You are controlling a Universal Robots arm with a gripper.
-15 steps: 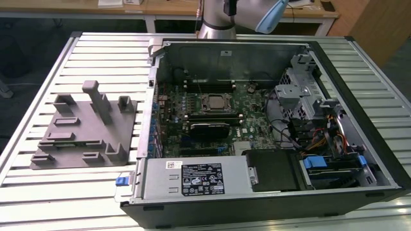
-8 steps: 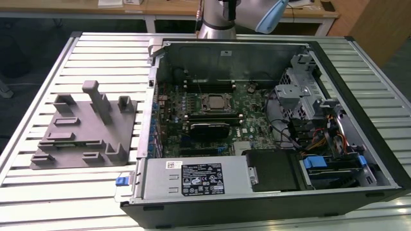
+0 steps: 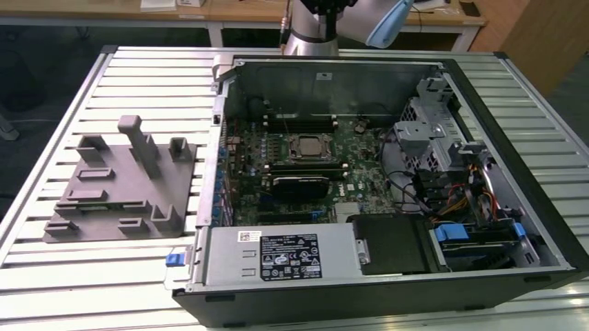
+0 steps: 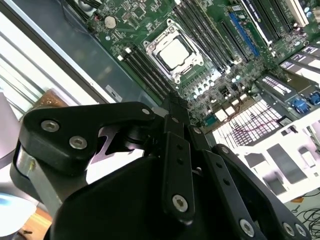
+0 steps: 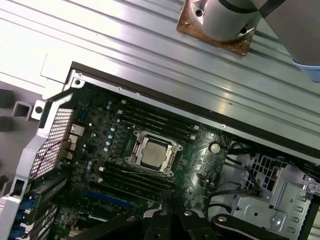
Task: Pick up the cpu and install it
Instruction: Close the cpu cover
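CPU [image 3: 308,146], a small flat square with a pale metal top, lies in the socket [image 5: 134,149] near the middle of the motherboard [image 3: 359,160], inside the open computer case [image 3: 322,86] on the slatted desk [image 3: 74,289]; the socket's metal frame borders it on every side. The hand [image 4: 172,102] hangs above the board, well apart from the chip, its fingers [image 4: 177,150] pressed together with nothing between them. By its look the chip is light, stiff and smooth-topped, and probably delicate on its underside; the natural hold would be across two opposite edges, which the frame now appears to hem in. Dark memory slots [image 5: 150,117] flank the socket on two sides, and a coin battery [image 5: 215,148] lies near it. Towards the exterior view's right stand a drive cage [image 3: 428,131] and a tangle of cables [image 3: 451,203]; a power supply box [image 3: 276,255] closes the near end. A grey fixture [image 3: 115,193] with upright tabs rests on the desk beside the case, at the exterior view's left.
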